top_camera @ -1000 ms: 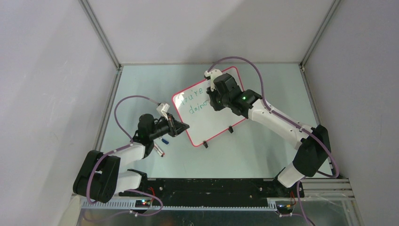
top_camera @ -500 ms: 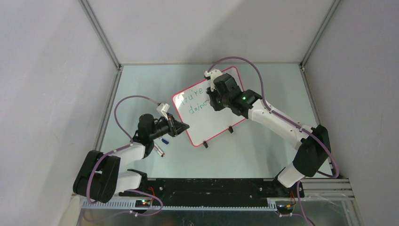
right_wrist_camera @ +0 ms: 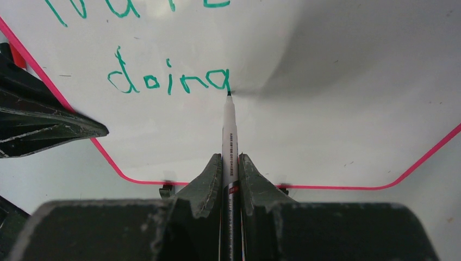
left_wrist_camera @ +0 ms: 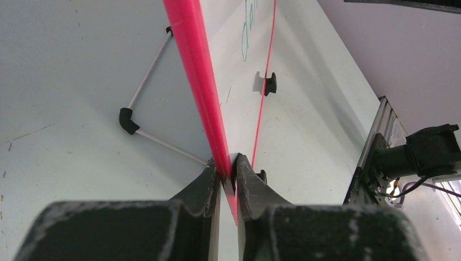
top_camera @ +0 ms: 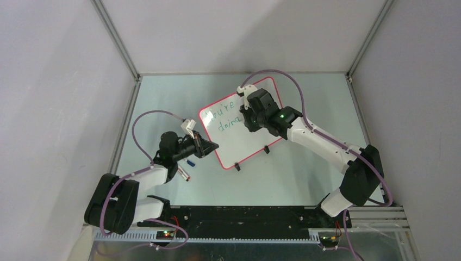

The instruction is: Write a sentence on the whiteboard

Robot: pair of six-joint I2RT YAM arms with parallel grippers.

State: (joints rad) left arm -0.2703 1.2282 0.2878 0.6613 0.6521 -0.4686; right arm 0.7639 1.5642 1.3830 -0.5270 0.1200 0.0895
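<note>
The left gripper [left_wrist_camera: 228, 168] pinches the whiteboard [left_wrist_camera: 236, 109] by its red-pink rim, seen edge-on, with a black clip foot [left_wrist_camera: 267, 83] on the board's far rim, green strokes [left_wrist_camera: 247, 38] too foreshortened to read, and seemingly a white wire stand [left_wrist_camera: 149, 70] left of the board.

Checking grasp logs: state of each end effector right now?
Left end effector: closed on the whiteboard edge.
Right end effector: closed on a marker.
</note>
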